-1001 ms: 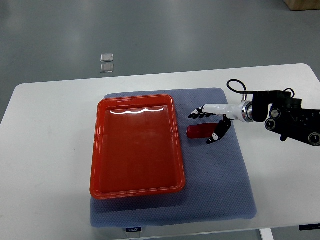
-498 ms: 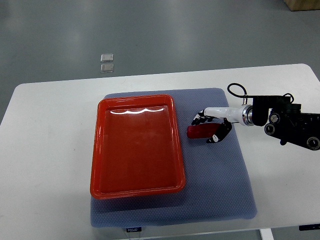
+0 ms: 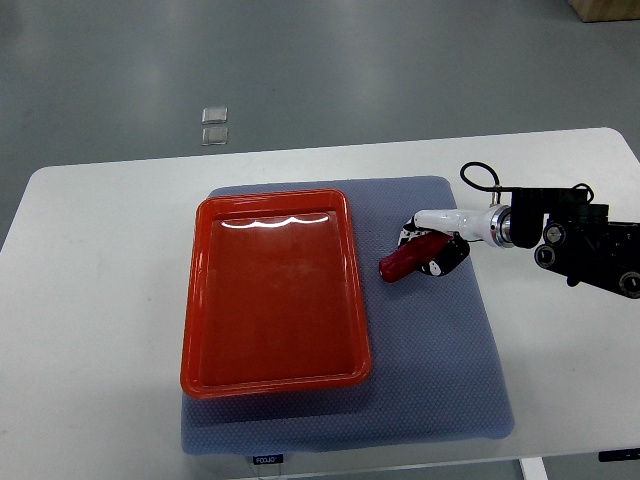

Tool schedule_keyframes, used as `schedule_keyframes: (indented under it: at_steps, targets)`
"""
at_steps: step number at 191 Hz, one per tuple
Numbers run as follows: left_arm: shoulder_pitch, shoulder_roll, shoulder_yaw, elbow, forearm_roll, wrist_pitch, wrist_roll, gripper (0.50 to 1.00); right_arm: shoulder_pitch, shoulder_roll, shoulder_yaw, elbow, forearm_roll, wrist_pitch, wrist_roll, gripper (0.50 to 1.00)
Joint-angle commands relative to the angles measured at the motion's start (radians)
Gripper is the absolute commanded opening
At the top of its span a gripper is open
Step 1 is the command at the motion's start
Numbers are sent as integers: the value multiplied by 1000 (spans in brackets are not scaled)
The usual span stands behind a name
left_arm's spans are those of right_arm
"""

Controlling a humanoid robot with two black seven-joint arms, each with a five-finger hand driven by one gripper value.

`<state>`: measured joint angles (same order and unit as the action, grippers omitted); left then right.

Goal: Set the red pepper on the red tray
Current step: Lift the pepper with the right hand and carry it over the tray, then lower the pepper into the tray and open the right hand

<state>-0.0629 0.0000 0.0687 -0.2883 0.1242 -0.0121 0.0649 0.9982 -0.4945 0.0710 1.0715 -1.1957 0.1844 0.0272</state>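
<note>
**Pepper in grasp, transfer to tray outstanding**

On the bench (image 3: 90, 300), a white, smooth-topped surface with rounded corners, lies a blue-grey mat (image 3: 440, 380) of fine dimpled weave, set toward the near edge and roughly central between the left and right edges. I note the mat is soft-looking and slightly rumpled at its near corners.

On the left half of the mat sits the red tray (image 3: 195, 300), a glossy rectangular plastic piece with rounded corners and a raised lip; light glints along its far inner wall. Its floor is bare. No part of the task object is inside it.

My right arm enters from the bench's right edge, a black housing with a looped cable leading into a white forearm. My right hand (image 3: 432, 250) rests over the mat's right half, toward its far edge, just beside the tray's right rim but not touching it. Its fingers are curled around the red pepper (image 3: 403, 262), which is elongated, smooth and dark red, with its free end pointing at the tray. I cannot tell whether the pepper has cleared the mat or rests on it. My left arm does not appear.

Assessment: grasp achieved, as best I can judge; the lift, the carry across the rim and the release onto the tray floor are not yet done.
</note>
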Motion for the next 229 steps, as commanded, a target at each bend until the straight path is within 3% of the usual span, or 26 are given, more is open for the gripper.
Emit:
schedule_keyframes:
  at_steps: [1, 55, 90, 131, 184, 229]
  targets:
    - [0, 0, -1, 0, 0, 0, 0, 1000, 28, -13, 3, 2, 11, 3, 0, 511]
    - [0, 0, 0, 0, 0, 0, -1, 1000, 132, -38, 6, 13, 39, 15, 0, 513]
    - [0, 0, 0, 0, 0, 0, -1, 1000, 195, -1, 0, 13, 90, 17, 0, 517]
    - [0, 0, 0, 0, 0, 0, -1, 1000, 229, 149, -27, -15, 122, 3, 7, 525]
    - [1, 0, -1, 0, 0, 0, -1, 1000, 217, 399, -43, -179, 125, -6, 13, 527]
    - [0, 0, -1, 0, 0, 0, -1, 1000, 178, 494, -62, -249, 125, -40, 14, 531]
